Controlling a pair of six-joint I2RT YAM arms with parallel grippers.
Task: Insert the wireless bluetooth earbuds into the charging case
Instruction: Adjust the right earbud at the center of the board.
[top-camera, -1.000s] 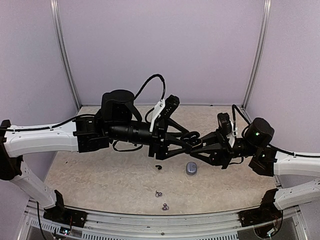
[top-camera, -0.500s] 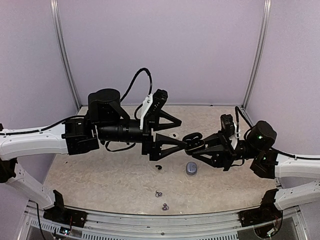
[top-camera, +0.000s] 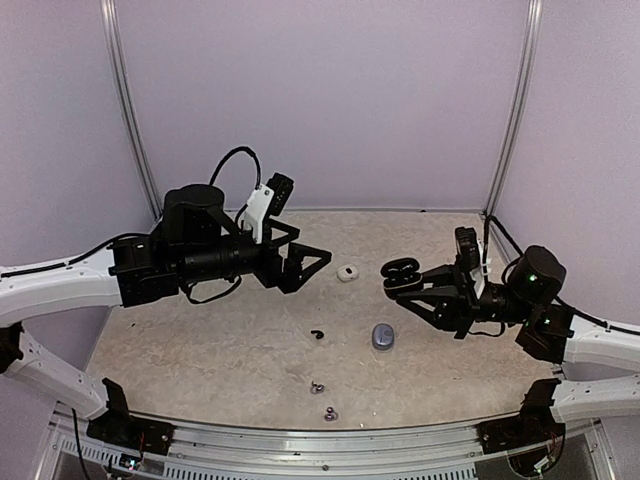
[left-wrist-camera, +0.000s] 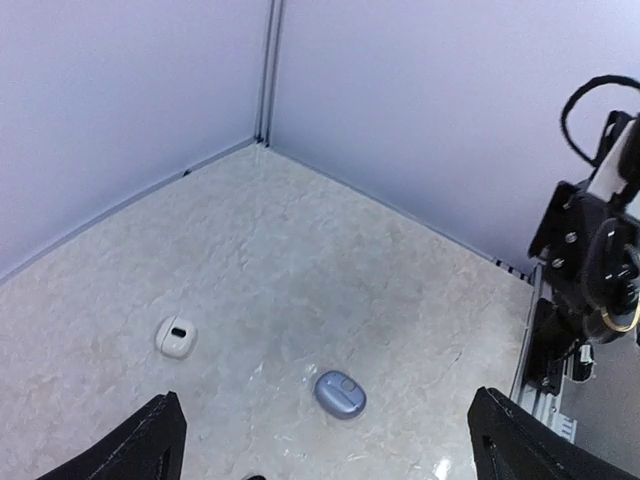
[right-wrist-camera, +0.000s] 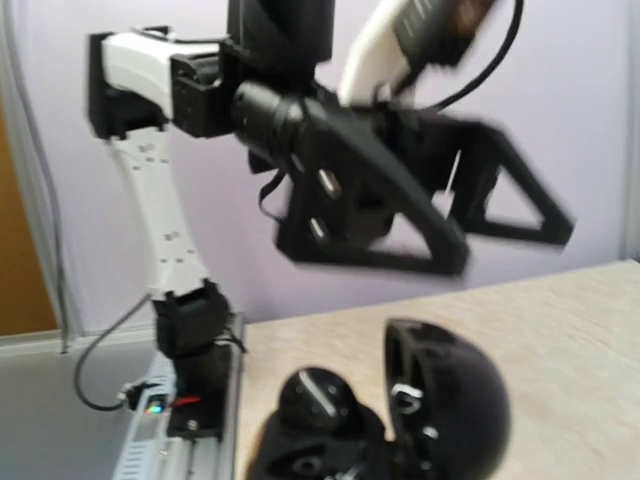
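Right gripper (top-camera: 412, 287) clamped on the open black case (right-wrist-camera: 400, 410), lid up. Left gripper (top-camera: 305, 268) empty, jaws apart. Black earbud (top-camera: 317, 334) lies on the table (top-camera: 200, 340), left of that case. Fetching it looks next, with a fine pinch.

no readable text, labels, brand marks, numbers or signs on anything in view

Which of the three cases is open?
The black case held by the right end effector, lid up; the white case and blue-grey case lie shut.
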